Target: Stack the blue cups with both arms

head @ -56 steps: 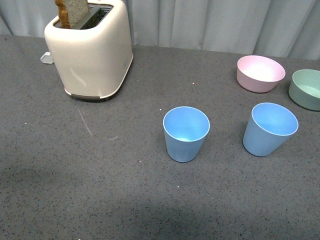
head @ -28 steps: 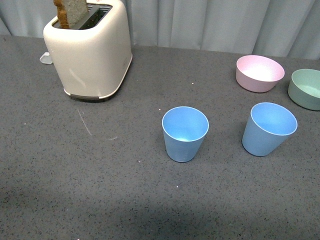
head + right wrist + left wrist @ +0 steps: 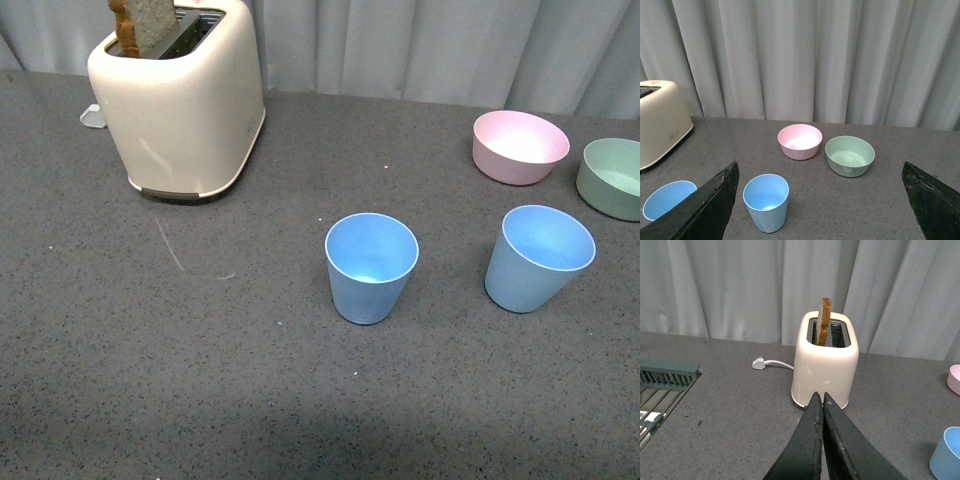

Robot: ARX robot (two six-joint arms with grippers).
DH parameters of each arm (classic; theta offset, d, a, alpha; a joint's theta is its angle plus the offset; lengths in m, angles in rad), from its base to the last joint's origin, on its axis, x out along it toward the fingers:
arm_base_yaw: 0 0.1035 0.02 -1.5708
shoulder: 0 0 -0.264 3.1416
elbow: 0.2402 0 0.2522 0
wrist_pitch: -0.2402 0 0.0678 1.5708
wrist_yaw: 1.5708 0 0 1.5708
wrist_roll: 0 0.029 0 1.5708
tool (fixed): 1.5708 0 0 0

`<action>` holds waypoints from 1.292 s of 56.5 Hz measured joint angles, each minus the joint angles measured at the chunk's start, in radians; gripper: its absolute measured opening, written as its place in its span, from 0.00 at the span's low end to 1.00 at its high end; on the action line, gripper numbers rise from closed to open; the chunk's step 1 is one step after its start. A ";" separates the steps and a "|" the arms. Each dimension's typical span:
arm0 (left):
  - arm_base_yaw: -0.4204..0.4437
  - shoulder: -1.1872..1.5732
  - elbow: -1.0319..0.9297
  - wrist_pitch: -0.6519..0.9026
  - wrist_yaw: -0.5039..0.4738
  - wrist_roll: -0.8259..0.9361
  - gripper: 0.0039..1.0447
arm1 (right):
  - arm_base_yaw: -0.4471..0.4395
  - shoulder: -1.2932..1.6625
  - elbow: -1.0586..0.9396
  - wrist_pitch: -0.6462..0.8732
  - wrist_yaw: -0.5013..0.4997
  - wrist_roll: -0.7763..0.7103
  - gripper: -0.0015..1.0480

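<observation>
Grey speckled countertop (image 3: 250,390), pale pleated curtain (image 3: 420,45) hanging behind it. The left gripper (image 3: 819,396) has its two black fingers pressed flat together with nothing between them, and it's up off the counter, pointing toward the toaster (image 3: 825,367). The right gripper (image 3: 820,167) is spread really wide, one finger at each edge of its wrist view. It isn't holding or touching anything either.

Neither arm shows in the front view. Both cups are upright on the counter, well apart from each other: the left blue cup (image 3: 371,268) sits about mid-counter and the right blue cup (image 3: 538,258) is off to its right. Behind the right one is a pink bowl (image 3: 520,147), with a green bowl (image 3: 612,178) just beside it at the edge. The toaster is back left with a slice of bread (image 3: 150,22) sticking out of it. A white plug (image 3: 759,363) lies next to it, and the left wrist view shows a greenish rack (image 3: 660,385) at the counter's edge.
</observation>
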 joint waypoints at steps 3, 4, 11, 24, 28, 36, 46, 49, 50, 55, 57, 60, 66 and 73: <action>0.000 -0.035 0.000 -0.034 0.000 0.000 0.03 | 0.000 0.000 0.000 0.000 0.000 0.000 0.91; 0.000 -0.049 0.000 -0.047 0.000 0.000 0.03 | 0.000 0.000 0.000 0.000 0.000 0.000 0.91; 0.000 -0.122 0.000 -0.118 0.000 0.000 0.03 | 0.000 0.000 0.000 0.000 0.000 0.000 0.91; 0.000 -0.199 0.000 -0.193 0.000 0.000 0.03 | 0.000 0.000 0.000 0.000 0.000 0.000 0.91; 0.000 -0.224 0.000 -0.219 0.000 0.000 0.03 | 0.000 0.000 0.000 0.000 0.000 0.000 0.91; 0.000 -0.262 0.000 -0.258 0.000 0.000 0.03 | 0.000 0.000 0.000 0.000 0.000 0.000 0.91; 0.000 -0.430 0.000 -0.433 0.003 0.000 0.03 | 0.000 0.000 0.000 0.000 0.000 0.000 0.91; 0.000 -0.434 0.000 -0.436 0.003 0.000 0.03 | 0.000 0.000 0.000 0.000 0.000 0.000 0.91; 0.000 -0.435 0.000 -0.436 0.003 0.000 0.03 | 0.000 0.000 0.000 0.000 0.000 0.000 0.91; 0.000 -0.435 0.000 -0.437 0.003 0.000 0.08 | 0.000 0.000 0.000 0.000 0.000 0.000 0.91; 0.000 -0.435 0.000 -0.437 0.003 0.000 0.13 | 0.000 0.000 0.000 0.000 0.000 0.000 0.91; 0.000 -0.435 0.000 -0.437 0.003 0.000 0.24 | 0.000 0.000 0.000 0.000 0.000 0.000 0.91; 0.000 -0.436 0.000 -0.437 0.003 0.000 0.43 | 0.000 0.000 0.000 0.000 0.000 0.000 0.91; 0.000 -0.436 0.000 -0.437 0.003 0.000 0.63 | 0.000 0.000 0.000 0.000 0.000 0.000 0.91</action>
